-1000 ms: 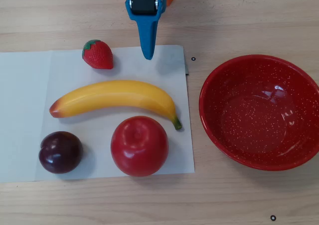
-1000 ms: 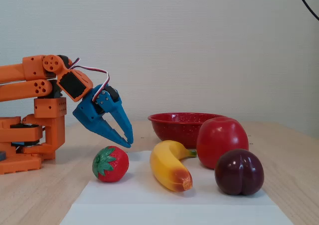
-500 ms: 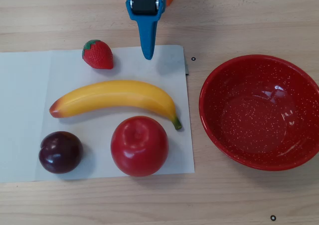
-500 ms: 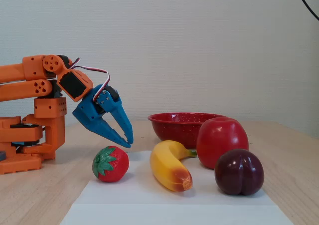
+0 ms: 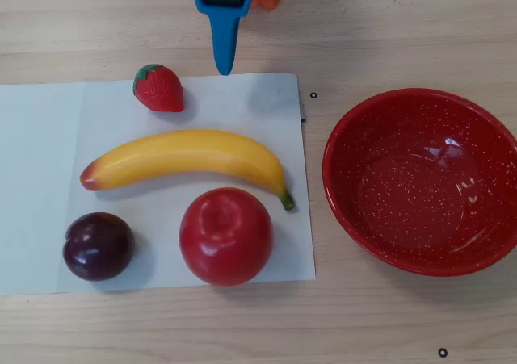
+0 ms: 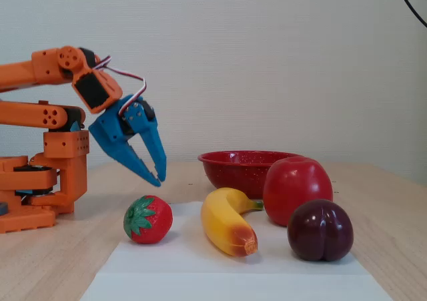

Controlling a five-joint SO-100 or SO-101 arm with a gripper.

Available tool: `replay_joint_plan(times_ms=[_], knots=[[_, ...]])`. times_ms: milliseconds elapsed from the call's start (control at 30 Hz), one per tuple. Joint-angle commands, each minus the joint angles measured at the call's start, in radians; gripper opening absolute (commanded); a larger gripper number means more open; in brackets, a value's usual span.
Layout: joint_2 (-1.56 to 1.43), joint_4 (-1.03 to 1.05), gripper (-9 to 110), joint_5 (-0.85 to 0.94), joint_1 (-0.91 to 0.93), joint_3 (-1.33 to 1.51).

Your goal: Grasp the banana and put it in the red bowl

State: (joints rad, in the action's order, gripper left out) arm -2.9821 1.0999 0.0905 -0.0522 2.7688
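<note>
The yellow banana [image 5: 186, 158] lies across a white paper sheet, with its reddish tip to the left and its stem to the right in the overhead view. In the fixed view the banana [image 6: 227, 227] points toward the camera. The red speckled bowl [image 5: 420, 182] stands empty on the table right of the paper, and it sits behind the fruit in the fixed view [image 6: 240, 167]. My blue gripper [image 5: 224, 67] hangs open and empty above the table behind the paper's far edge. In the fixed view the gripper [image 6: 159, 178] is above and behind the strawberry, well clear of the banana.
A strawberry [image 5: 159, 88] lies at the paper's far edge just left of the gripper. A red apple [image 5: 225, 236] and a dark plum [image 5: 98, 246] sit in front of the banana. The white paper [image 5: 40, 178] covers the left of the wooden table. The orange arm base [image 6: 40, 181] stands at the left.
</note>
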Motion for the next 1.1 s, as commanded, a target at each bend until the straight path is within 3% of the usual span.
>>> replay_joint_plan(times_ms=[0, 500, 1067], knots=[[0.084, 0.034, 0, -0.038, -0.032, -0.153], [0.517, 0.183, 0, -0.112, -0.075, -0.598], [1.065, 0.385, 9, -0.186, -0.129, -1.123]])
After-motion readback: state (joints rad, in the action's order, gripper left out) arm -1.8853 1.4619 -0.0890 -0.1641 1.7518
